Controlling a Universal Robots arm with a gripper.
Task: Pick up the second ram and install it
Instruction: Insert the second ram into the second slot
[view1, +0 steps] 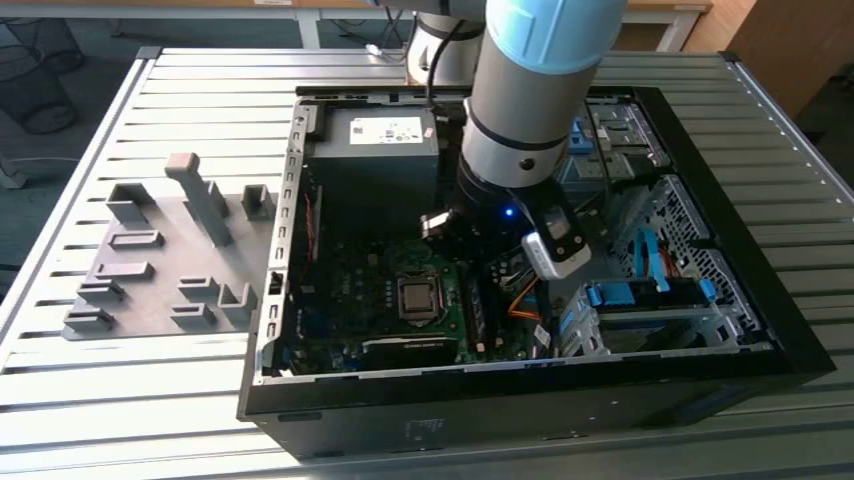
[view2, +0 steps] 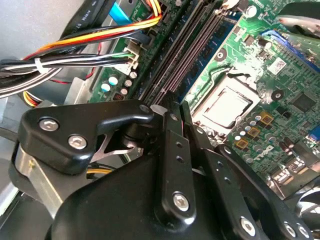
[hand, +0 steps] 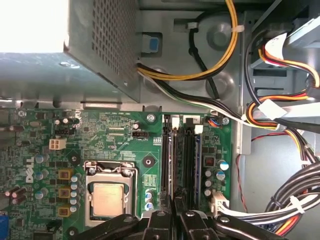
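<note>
My gripper (hand: 175, 214) hangs inside the open computer case (view1: 287, 300), right over the memory slots (view2: 192, 45) beside the processor socket. Its two black fingers (view2: 170, 130) stand almost together, with only a thin gap between them. In the first wrist view a thin dark strip, the second ram (hand: 173, 165), stands edge-on in the second slot from the socket. It runs straight into that gap, so the gripper is shut on it. The fingers hide the ram's far half. In the exterior view the gripper's body covers the fingertips.
The processor socket (hand: 107, 197) lies close beside the slots. Yellow, black and orange cable bundles (hand: 280, 115) crowd the other side. The power supply box (view1: 374, 150) and a drive cage (view1: 654, 300) hem in the arm. Grey holder blocks (view1: 160, 260) sit on the table at the exterior view's left.
</note>
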